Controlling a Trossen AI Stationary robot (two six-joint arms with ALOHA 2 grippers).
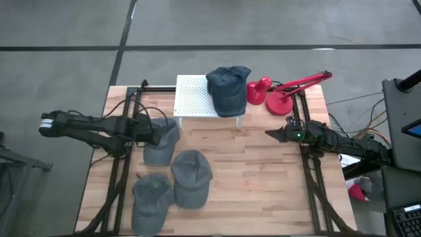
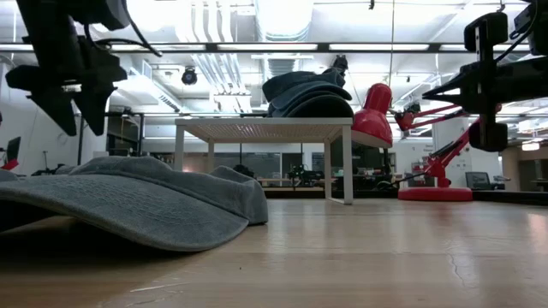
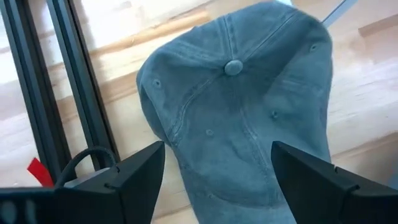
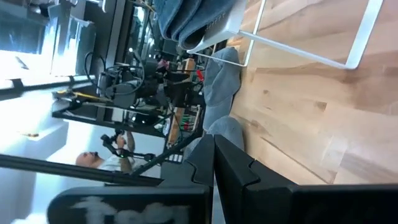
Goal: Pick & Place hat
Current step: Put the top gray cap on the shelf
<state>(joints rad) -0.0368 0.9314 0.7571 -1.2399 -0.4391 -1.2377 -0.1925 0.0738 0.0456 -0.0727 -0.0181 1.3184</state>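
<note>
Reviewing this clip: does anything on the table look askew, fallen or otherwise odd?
Nothing looks damaged or spilled. A stack of dark blue caps sits on the white perforated stand, overhanging its right edge. Three grey caps lie loosely bunched on the wooden table. The left gripper hangs open over one.

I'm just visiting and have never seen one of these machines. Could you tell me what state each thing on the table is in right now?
Left gripper: jaws open, above a grey hat lying on the table.
Right gripper: jaws shut, empty, at the table's right side.
Stack of dark blue hats: resting on the white rack.
Two other grey hats: lying flat on the table, untouched.
Red desk lamp: standing beside the rack; whether it is lit, cannot tell.
</note>
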